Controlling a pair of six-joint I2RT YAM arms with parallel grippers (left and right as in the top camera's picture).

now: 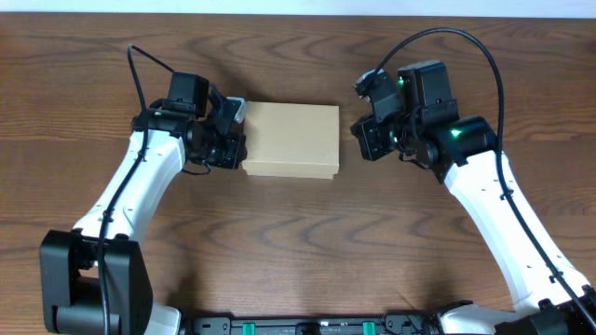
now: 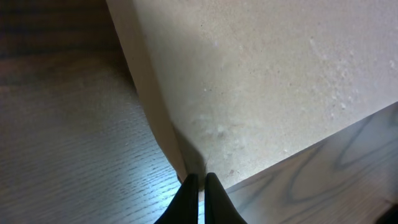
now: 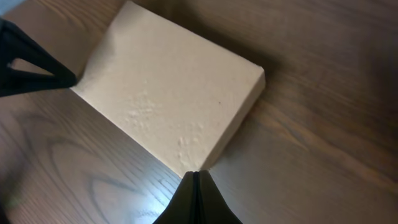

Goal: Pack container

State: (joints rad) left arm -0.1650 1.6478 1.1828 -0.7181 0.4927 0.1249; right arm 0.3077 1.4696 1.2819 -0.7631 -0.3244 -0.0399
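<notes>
The container (image 1: 291, 140) lies flat on the desk (image 1: 298, 242), midway across and toward the far side; the left hand (image 1: 238, 141) sits against its left end; the right hand (image 1: 361, 140) stands just beside its right end; both arms reach in from the near edge.

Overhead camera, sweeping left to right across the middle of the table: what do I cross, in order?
left gripper → container → right gripper
</notes>
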